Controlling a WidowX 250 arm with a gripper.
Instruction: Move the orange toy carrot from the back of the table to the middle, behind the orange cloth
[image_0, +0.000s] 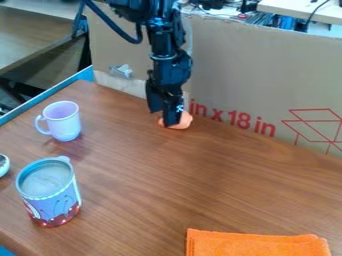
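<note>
Gripper (163, 119), black, upper ctr of frame, a bit L of the midline. Comes down from top edge w/ its arm, hangs at the far side of the wood-grain table (200, 185), nr the cardboard. Jaws apart: gap betw. the tips, one tip lower in frame than the other.

Small orange obj. (185, 121) on tabletop right at the lower tip, partly hidden by it. Rounded; exact type unclear. Looks to be touching or v. close; can't tell which.

Pale lilac mug (62, 121), L side of frame, upright, handle to the L. Well apart from gripper.

Lower L: larger decorated mug (52, 192), upright; blue-violet body, dk red band round the base, greyish top, part of handle at far rim. Nearer the camera than lilac mug, not touching it.

L edge, betw. the two mugs in height: pale round item (3, 165), cut off by frame; can't ID.

Bottom edge, R of ctr: orange cloth (257, 243), flat, folded-looking edge, partly out of frame.

Behind table: cardboard sheet (247, 65) w/ red print, standing. Grey crumpled scrap (121, 71) on it, L of gripper. Blue edge strip (43, 95) along table's L side. Black cable (115, 25) loops nr arm, top L.
</note>
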